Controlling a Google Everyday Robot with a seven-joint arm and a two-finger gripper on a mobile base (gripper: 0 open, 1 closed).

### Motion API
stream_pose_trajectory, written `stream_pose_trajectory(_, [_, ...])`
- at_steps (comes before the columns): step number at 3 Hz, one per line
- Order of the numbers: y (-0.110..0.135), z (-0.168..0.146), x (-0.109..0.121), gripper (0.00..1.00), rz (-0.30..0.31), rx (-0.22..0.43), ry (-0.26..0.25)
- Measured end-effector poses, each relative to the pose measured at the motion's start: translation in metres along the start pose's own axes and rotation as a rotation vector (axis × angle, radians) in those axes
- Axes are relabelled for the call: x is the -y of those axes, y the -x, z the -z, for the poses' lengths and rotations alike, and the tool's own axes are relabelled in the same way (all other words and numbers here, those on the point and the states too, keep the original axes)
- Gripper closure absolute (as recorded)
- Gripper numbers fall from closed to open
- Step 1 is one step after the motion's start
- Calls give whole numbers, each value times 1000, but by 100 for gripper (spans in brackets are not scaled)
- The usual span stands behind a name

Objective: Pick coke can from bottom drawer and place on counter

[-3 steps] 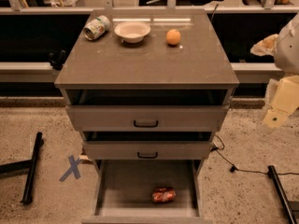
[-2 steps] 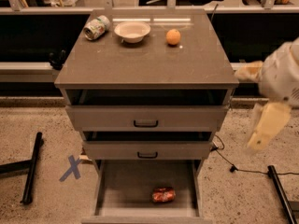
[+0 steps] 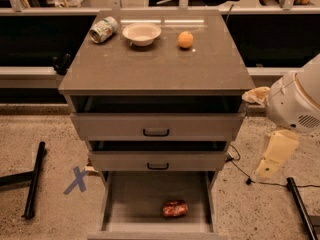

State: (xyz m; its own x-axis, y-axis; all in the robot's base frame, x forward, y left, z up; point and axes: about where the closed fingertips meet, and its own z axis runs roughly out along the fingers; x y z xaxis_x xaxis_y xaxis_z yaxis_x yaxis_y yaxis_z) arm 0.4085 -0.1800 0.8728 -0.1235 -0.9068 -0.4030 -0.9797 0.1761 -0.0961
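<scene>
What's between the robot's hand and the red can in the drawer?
Camera view: the gripper hangs right of the cabinet; between it and the coke can lie speckled floor, a black cable and the bottom drawer's right wall.

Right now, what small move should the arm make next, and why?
Probably swing the gripper left and down, toward the open bottom drawer. The gripper hangs to the right of the cabinet, outside the drawer, while the coke can lies on its side on the drawer floor, untouched.

High front view over counter [image 3: 160, 69], gripper [image 3: 273, 158] at right
</scene>
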Motion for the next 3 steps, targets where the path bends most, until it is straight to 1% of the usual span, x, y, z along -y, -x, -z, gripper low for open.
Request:
stream_pose_trajectory(1, [-10,-29,-11,0,32,10,0])
stream_pose_trajectory(2, [-38,-99,-29,0,52,49,15])
stream_pose_trajectory(3, [-61,-191,-48,0,51,93,70])
